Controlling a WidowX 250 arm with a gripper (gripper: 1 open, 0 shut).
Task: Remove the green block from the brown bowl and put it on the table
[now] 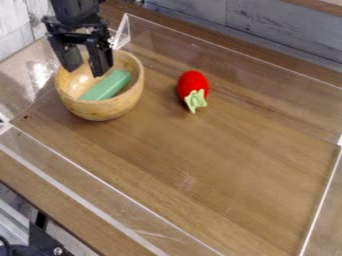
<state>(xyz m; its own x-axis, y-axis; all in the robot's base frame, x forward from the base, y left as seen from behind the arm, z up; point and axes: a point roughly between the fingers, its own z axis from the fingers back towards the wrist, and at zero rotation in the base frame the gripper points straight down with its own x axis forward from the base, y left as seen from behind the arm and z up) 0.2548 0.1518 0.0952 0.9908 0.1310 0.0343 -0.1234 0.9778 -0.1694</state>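
Observation:
The brown bowl (94,103) sits at the left of the table (201,160). Inside it lies the green block (111,84), a light-green bar slanting up toward the bowl's right rim. My gripper (80,62) hangs over the bowl's back-left part, pointing down, with its two dark fingers (99,57) spread open and nothing between them. It is just left of the block's upper end, and I cannot tell whether it touches the bowl.
A small red toy with a green stem (194,87) lies on the tabletop to the right of the bowl. Low clear plastic walls (80,200) edge the table on all sides.

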